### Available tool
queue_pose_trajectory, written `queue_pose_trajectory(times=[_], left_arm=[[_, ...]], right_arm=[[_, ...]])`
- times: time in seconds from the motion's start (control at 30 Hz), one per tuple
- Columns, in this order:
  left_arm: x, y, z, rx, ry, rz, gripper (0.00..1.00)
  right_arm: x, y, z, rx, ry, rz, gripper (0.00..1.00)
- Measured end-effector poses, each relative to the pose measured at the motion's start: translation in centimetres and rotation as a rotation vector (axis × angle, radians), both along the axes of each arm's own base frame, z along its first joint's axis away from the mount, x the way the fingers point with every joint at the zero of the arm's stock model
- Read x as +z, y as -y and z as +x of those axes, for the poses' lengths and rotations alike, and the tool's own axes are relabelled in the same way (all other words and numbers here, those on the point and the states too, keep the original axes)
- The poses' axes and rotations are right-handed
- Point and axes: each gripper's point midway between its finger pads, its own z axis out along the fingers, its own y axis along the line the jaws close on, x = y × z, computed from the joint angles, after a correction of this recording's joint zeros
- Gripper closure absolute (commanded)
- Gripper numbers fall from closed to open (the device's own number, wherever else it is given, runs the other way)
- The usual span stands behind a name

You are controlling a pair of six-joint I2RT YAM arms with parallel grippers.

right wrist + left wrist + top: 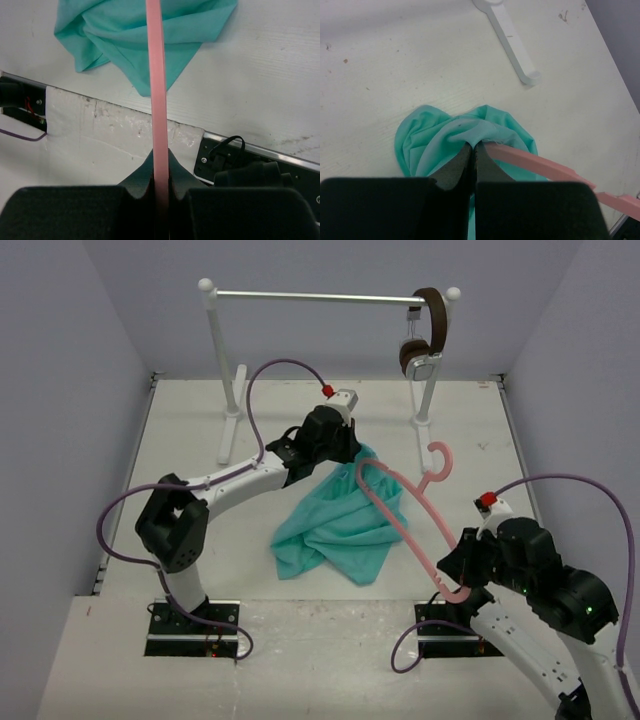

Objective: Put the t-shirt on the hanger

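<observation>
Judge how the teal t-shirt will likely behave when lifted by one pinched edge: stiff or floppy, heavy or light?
Probably floppy: the t-shirt sags in crumpled folds below the left gripper, shut on a bunched edge. Likely light, since that small pinch alone seems to hold it up.

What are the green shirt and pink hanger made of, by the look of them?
The shirt looks like thin, matte cloth: it creases and drapes limply. The hanger is probably plastic: thin, smooth, evenly pale pink, rigidly curved.
</observation>
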Motion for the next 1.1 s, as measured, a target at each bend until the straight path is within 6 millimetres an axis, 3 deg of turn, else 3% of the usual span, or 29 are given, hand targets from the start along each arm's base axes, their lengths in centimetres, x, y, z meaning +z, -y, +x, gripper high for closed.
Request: queue_pose_trajectory(times=[0.17,0.3,0.37,0.5,0.63,0.73,0.87,1.1], left_arm=[[1.4,-2.3,-0.8,0.071,0.009,-0.002,1.00],[5.7,-4.2,-1.6,0.113,0.074,-0.040,1.00],[8.0,-4.8,-1.9,0.122,0.104,-0.060,1.00],[13.5,-5.0,-2.0,0.107,0.170,-0.083,1.00],[18.0,-5.9,-1.8,0.099,0.224,-0.064,1.00],[19.1,-7.8,-1.3,0.114,0.229,-0.013,1.00],[18.9,-11.0,-0.3,0.135,0.211,0.069,1.00],[19.3,-12.0,-1.6,0.048,0.184,0.175,1.00]], right_arm=[[1.0,-0.6,3.6,-0.056,0.013,-0.062,1.00],[3.2,-2.6,7.1,-0.043,0.044,-0.081,1.00],[4.9,-4.3,8.5,-0.002,0.082,-0.088,1.00],[8.5,-9.6,10.5,0.156,0.192,-0.011,1.00],[9.6,-12.9,11.8,0.243,0.301,0.094,1.00],[8.2,-13.3,11.5,0.280,0.382,0.149,1.00],[6.7,-13.5,10.9,0.310,0.441,0.198,1.00],[7.3,-16.1,11.7,0.409,0.494,0.242,1.00]])
